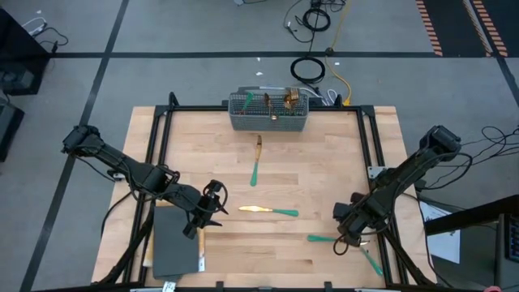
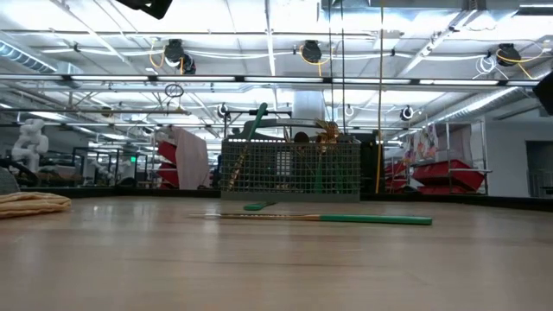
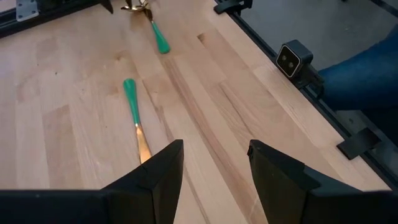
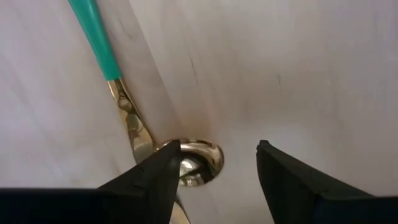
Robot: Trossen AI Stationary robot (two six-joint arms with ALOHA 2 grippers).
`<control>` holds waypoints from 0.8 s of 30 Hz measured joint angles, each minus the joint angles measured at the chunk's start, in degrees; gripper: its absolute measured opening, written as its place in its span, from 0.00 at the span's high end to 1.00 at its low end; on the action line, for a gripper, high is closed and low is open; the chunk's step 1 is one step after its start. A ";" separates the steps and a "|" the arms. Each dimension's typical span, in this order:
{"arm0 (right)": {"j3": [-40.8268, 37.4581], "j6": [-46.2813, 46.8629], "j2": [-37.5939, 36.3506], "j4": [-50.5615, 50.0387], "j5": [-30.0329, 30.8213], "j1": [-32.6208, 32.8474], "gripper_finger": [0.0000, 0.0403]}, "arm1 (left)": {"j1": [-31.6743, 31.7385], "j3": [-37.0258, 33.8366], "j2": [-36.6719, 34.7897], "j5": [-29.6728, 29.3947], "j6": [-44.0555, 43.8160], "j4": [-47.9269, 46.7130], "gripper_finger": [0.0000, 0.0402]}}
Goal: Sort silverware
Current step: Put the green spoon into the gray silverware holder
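Silverware with gold heads and teal handles lies on the wooden table. A knife (image 1: 268, 211) lies mid-table and a fork (image 1: 255, 162) lies nearer the wire basket (image 1: 269, 112), which holds several more pieces. My right gripper (image 4: 214, 168) points down, open, over a spoon (image 1: 320, 238). The spoon's gold bowl (image 4: 199, 160) lies beside one finger (image 4: 155, 177). Another teal-handled piece (image 1: 371, 261) lies close by. My left gripper (image 3: 214, 174) hovers open above the table, by the knife's blade (image 3: 143, 146). My right gripper comes at the spoon from above with its fingers pointing down. One finger stands over the edge of the bowl (image 4: 186, 163) and the other over bare wood. Whether a finger touches the spoon, I cannot tell.
A dark grey mat (image 1: 174, 243) lies at the near left, under the left arm. A black rail frame (image 1: 162, 122) borders the table, with a small camera (image 3: 292, 59) on its edge. Bare wood lies between the knife and the near edge.
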 joint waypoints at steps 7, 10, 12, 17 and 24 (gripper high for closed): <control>-2.02 0.00 0.00 2.09 -0.45 -0.02 0.60 | 0.00 0.00 0.00 0.00 0.44 0.00 0.53; -2.03 -1.65 0.00 2.07 -2.20 -0.04 0.80 | 0.00 0.00 0.00 0.00 0.46 0.00 0.53; -2.01 -2.61 -0.02 2.36 -3.07 -0.04 0.94 | 0.00 0.00 0.00 0.00 0.48 -0.02 0.53; -1.96 -2.30 -0.07 2.96 -2.97 -0.04 0.99 | 0.00 0.00 0.00 0.00 0.48 -0.02 0.53; 0.40 -0.27 -0.07 1.60 9.51 -0.20 1.00 | 0.02 0.00 0.00 -0.31 0.55 -0.11 0.53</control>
